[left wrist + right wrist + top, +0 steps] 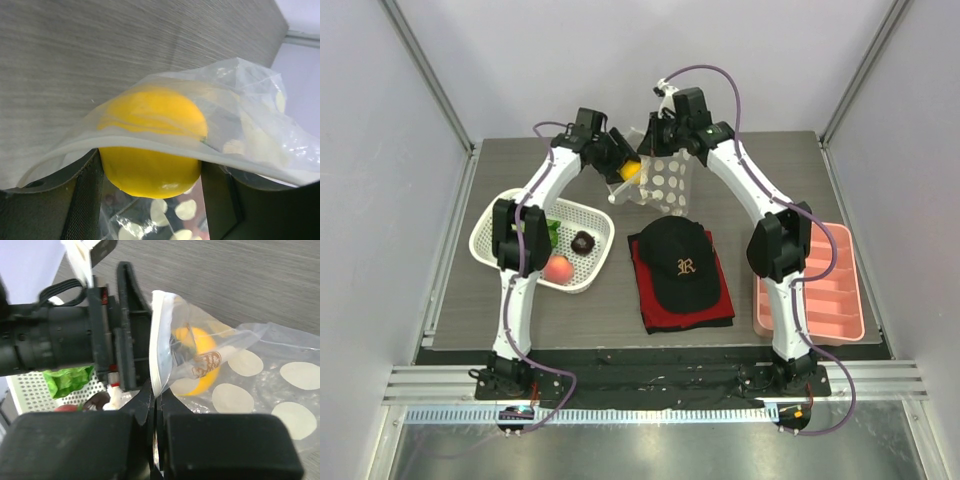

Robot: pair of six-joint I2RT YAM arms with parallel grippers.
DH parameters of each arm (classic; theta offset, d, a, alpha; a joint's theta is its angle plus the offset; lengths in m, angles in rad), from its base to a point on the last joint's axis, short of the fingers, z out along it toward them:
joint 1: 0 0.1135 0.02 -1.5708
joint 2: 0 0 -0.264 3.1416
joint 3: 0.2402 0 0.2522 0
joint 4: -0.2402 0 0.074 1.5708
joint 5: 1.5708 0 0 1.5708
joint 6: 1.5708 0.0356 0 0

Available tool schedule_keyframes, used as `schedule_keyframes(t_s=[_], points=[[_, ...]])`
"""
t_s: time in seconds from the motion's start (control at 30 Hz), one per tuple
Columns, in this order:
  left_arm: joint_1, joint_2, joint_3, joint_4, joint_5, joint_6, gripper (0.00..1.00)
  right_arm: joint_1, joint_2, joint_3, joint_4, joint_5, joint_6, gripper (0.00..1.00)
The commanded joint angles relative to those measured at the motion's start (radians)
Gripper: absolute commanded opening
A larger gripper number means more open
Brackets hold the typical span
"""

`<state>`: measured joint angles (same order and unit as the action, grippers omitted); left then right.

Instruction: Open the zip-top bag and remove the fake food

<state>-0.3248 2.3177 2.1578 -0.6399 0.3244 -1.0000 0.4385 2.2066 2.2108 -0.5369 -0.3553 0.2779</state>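
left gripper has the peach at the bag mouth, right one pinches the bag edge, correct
No: the left gripper holds the yellow citrus, not the peach, at the mouth of the zip-top bag; the left wrist view shows it. The right gripper does pinch its edge.

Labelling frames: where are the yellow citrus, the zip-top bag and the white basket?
yellow citrus [150,172], left wrist view, bare lower half.
zip-top bag [260,385], right wrist view, dotted side.
white basket [582,213], top view, far mesh wall.

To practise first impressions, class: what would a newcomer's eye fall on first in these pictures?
The bright yellow citrus, gripped by the left end effector at the mouth of the polka-dot zip-top bag, far centre of the table. The right end effector pinches the bag's rim. Nearer, a black cap lies on red cloth.
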Motion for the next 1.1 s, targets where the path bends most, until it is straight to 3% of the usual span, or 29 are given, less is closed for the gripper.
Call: schedule_keyframes(t_s=[0.0,0.13,0.33,0.53,0.8,0.93,1.07], points=[[0.004,-0.116,-0.022,-0.01,0.073,-0.135,0.0,0.02,0.008,0.069,-0.023,0.079,-0.066,0.01],[0.004,-0.168,-0.085,0.025,0.11,-0.244,0.0,0.034,0.002,0.058,-0.032,0.114,-0.1,0.01],[0.003,-0.222,-0.119,0.025,0.154,-0.198,0.0,0.032,0.014,0.069,-0.038,0.134,-0.094,0.01],[-0.008,-0.348,-0.255,0.031,0.192,0.053,0.0,0.008,0.038,0.098,-0.04,0.139,-0.045,0.01],[-0.011,-0.587,-0.548,0.292,0.294,0.319,0.0,-0.033,0.079,0.157,-0.04,0.133,-0.014,0.01],[-0.01,-0.781,-0.7,0.252,0.15,0.417,0.0,-0.044,0.105,0.196,-0.037,0.154,0.036,0.02],[0.004,-0.905,-0.841,0.087,-0.231,0.449,0.0,-0.061,0.134,0.216,-0.032,0.199,0.085,0.1]])
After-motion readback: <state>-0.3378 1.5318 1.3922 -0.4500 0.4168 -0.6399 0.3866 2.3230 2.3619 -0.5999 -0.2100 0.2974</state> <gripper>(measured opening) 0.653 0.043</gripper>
